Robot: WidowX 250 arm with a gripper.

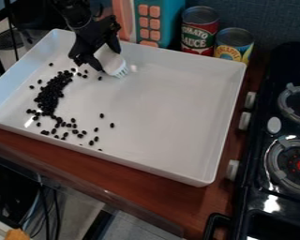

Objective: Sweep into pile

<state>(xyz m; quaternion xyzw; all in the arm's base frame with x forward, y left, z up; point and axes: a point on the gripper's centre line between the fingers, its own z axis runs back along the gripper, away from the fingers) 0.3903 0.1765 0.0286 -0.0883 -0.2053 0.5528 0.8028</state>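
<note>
1. Black beans [49, 96]: dense curved band, tray's left side. A hasty stroke would likely fan them outward.
2. Stray beans [95, 138]: scattered by the near wall; a short sweep could miss them.
3. Gripper [106, 59]: jaws closed on white brush [117, 68], upper left of tray. Brush may twist if drag beats the grip.
4. White tray [171, 108]: could slide if the brush presses its wall.

We note the smooth, glossy tray [165, 108], shiny wood-like counter [146, 188], metal-topped cans [199, 35] and glossy stove [261, 98].
</note>
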